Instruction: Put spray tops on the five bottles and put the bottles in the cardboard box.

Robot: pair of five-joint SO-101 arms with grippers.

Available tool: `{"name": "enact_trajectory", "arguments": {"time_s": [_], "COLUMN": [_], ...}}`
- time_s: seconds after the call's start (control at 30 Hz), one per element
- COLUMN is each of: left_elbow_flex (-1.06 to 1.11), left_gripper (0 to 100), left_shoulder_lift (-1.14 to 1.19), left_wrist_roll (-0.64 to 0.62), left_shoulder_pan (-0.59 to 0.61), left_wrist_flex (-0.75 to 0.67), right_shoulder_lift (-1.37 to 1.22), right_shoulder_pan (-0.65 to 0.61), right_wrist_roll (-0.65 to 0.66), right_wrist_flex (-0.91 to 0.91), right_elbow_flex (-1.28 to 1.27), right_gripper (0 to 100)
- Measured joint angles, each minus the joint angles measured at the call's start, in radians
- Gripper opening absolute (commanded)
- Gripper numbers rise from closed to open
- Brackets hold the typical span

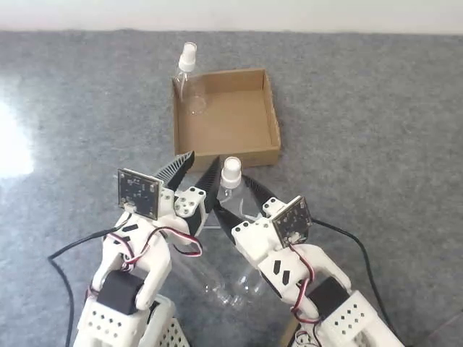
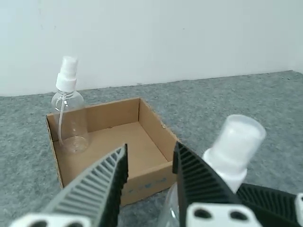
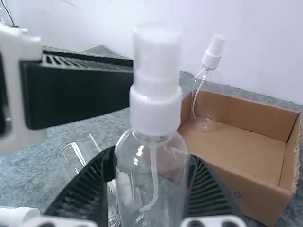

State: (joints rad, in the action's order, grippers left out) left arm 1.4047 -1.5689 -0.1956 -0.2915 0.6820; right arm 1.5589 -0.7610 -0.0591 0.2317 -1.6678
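The right pincer point(image 3: 150, 198) is clamped around a clear bottle point(image 3: 151, 146), while the left pincer point(image 2: 150, 153) gapes open just beside its spray top point(image 2: 234, 142).

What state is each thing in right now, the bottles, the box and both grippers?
cardboard box: open, one bottle inside.
bottle in the box: upright, spray top on.
held bottle: upright, spray top on.
right gripper: shut on the held bottle.
left gripper: open, holding nothing.
bottles by the arm bases: lying on their sides.
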Motion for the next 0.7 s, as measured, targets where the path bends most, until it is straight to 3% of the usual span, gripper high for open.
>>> {"name": "enact_trajectory", "arguments": {"time_s": [0.7], "left_elbow_flex": [-0.008], "left_gripper": [16], "left_shoulder_lift": [-0.003], "left_wrist_roll": [0.087], "left_shoulder_pan": [-0.054], "left_wrist_flex": [0.032], "right_shoulder_lift": [-0.002], "right_shoulder_pan": [0.0], "right_wrist_roll": [0.0], "right_wrist_flex": [0.002], "right_elbow_flex": [-0.002], "right_gripper": [2.8]}}
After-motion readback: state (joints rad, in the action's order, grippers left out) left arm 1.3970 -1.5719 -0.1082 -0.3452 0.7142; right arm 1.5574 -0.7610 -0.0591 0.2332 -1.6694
